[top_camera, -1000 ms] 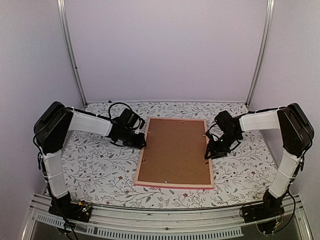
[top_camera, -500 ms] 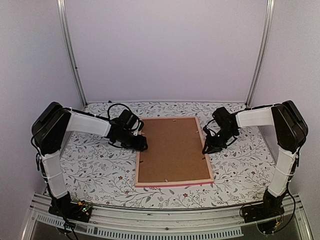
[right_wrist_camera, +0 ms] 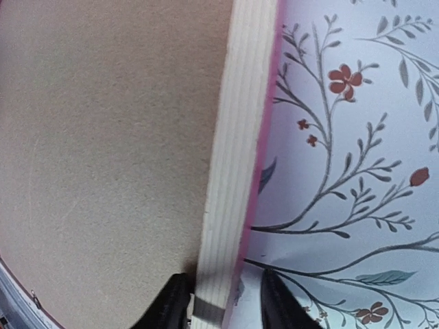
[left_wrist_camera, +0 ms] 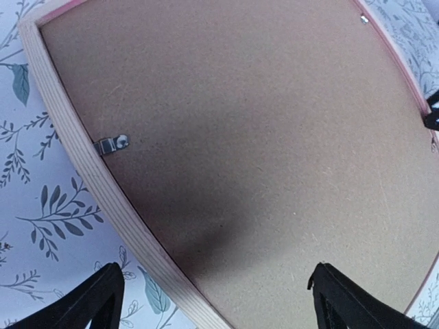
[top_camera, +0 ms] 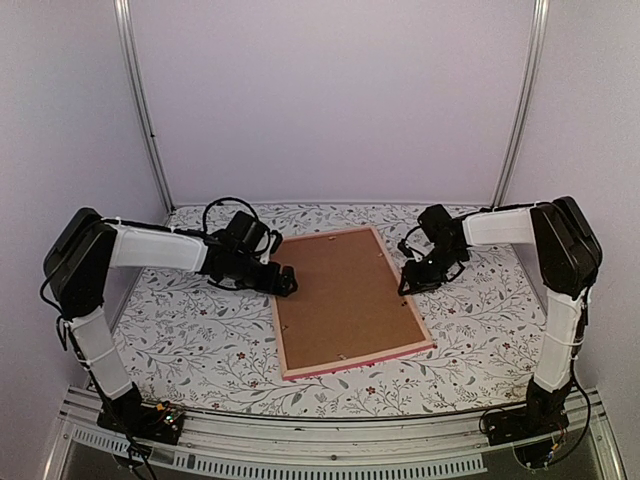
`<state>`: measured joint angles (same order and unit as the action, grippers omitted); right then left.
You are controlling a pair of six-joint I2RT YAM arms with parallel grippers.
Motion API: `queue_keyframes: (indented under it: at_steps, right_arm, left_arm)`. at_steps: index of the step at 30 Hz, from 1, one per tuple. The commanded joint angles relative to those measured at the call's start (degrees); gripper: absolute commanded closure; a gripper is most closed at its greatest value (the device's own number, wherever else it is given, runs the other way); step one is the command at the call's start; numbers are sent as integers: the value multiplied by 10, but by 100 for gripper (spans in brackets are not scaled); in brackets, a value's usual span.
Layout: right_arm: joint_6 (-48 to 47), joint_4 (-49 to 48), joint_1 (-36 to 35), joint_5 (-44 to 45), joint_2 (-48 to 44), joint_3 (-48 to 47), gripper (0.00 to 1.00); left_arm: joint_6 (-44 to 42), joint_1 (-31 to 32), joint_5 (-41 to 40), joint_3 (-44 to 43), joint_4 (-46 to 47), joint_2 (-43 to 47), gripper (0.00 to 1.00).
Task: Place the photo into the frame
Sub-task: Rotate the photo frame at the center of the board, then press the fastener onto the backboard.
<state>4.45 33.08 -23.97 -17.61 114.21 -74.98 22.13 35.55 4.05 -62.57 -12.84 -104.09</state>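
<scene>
Floral table: our left gripper gapes empty, right gripper straddles the frame by its rail, grip unclear, so we risk skewing it.

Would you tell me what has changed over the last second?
The frame, lying back-up, swung counterclockwise in the top view, its far end going left. The left gripper opened wide at the left rail. The right gripper moved farther away, fingers astride the right rail. The brown backing board stayed in the frame, flat on the floral cloth.
</scene>
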Motion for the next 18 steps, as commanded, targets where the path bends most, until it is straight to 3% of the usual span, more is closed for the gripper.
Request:
queue_keyframes:
  at_steps: [1, 9, 18]
  right_arm:
    - [-13, 8, 5, 60, -1, 7, 53]
    - [8, -12, -13, 58, -135, 83, 21]
    - [14, -52, -141, 92, -239, 139, 23]
  left_arm:
    - [-12, -3, 27, 33, 30, 36, 0]
    - [9, -7, -2, 41, 40, 31, 0]
    - [28, -21, 10, 36, 40, -7, 3]
